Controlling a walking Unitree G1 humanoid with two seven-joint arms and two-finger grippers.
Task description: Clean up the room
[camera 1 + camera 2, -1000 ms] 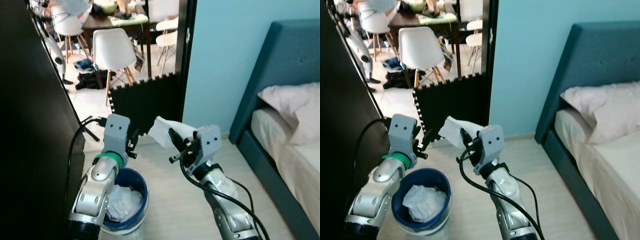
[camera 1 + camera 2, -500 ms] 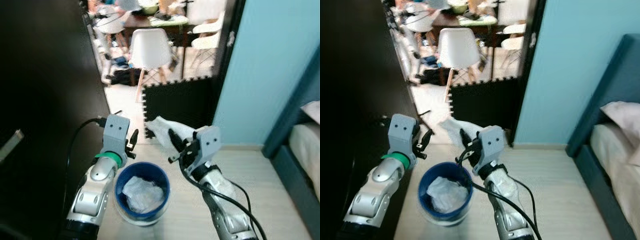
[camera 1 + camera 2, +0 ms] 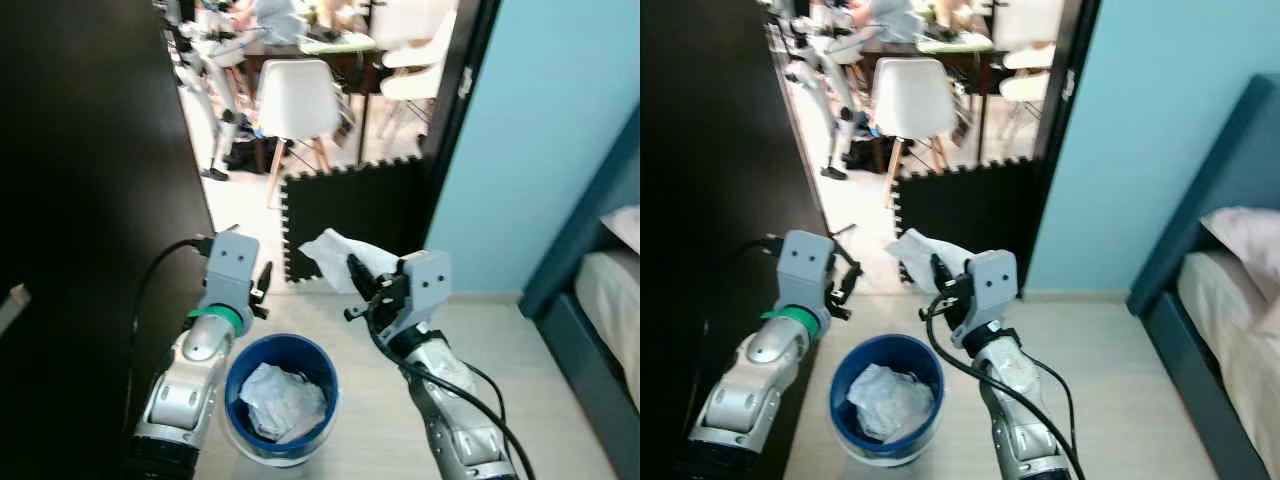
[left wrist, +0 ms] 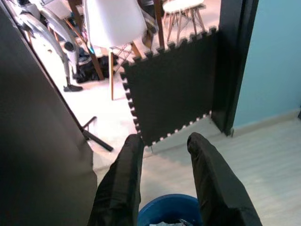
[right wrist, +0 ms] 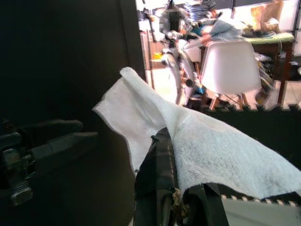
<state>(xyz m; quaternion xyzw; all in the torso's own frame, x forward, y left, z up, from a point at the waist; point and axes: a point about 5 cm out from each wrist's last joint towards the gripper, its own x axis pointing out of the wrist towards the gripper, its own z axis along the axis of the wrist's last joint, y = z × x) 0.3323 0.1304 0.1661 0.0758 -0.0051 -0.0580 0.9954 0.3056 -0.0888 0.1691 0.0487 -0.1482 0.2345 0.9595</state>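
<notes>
- The right gripper (image 3: 356, 283), in the centre of the left eye view, has its long black fingers clamped together on a white tissue (image 3: 341, 256).
- The tissue is thin, soft and slightly fuzzy; it rises from the fingers as a crumpled, folded sheet with a pointed corner toward the upper left, and in the right wrist view (image 5: 202, 150) it drapes over one finger like a limp flap.
- The tissue hangs in the air up and to the right of the bin (image 3: 279, 411), not over its mouth.
- The bin sits at the lower centre of the frame on the pale wood-grain floor (image 3: 540, 400); it is a round blue plastic bucket with a smooth rim, and crumpled white paper (image 3: 284, 402) lies bunched inside it.
- The left gripper (image 3: 262, 287) hovers at the lower left centre, above the bin's left rim; its two glossy, rounded black fingers (image 4: 118, 183) stand apart with nothing between them.
- Both arms are silver metal with grey boxy wrist housings and black cables looping beside them.
- A black foam mat (image 3: 355, 222) with a toothed, puzzle-like edge stands upright across the doorway at centre.
- A dark, flat open door takes up the left side; a smooth light-blue wall (image 3: 550, 130) takes the right.
- A white moulded chair (image 3: 294, 101) with slanted wooden legs stands at the upper centre, beyond the mat.
- A padded teal bed (image 3: 600, 290) shows at the right edge.
</notes>
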